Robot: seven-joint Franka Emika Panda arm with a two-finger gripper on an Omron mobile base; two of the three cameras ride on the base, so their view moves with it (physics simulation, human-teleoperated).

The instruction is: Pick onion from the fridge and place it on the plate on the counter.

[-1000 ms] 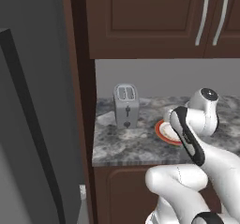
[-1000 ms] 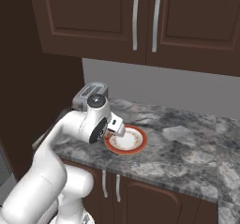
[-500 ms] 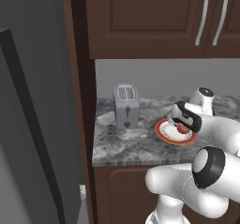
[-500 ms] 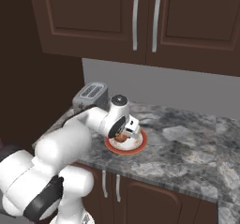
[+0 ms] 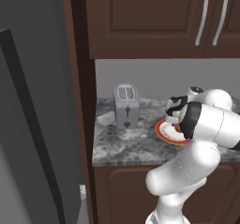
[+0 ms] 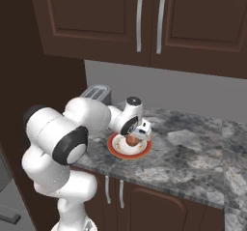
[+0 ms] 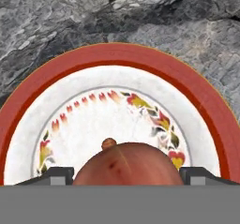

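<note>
Two dark fingertips (image 7: 56, 175) sit either side of the onion (image 7: 127, 164), so the gripper (image 6: 132, 140) is clenched on it, low over the white centre of the plate (image 7: 197, 103); whether the onion touches the dish I cannot tell. From the right base view the onion hangs just above the plate's middle, and the plate rests on the marbled counter (image 6: 193, 162). One silver toaster (image 5: 126, 105) stands near the plate, toward the fridge (image 5: 28, 124).

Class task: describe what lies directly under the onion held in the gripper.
Under the onion lies the plate, its white flowered centre inside an orange-red rim, resting on the marbled counter. The onion covers the plate's near part, so contact cannot be judged.
</note>
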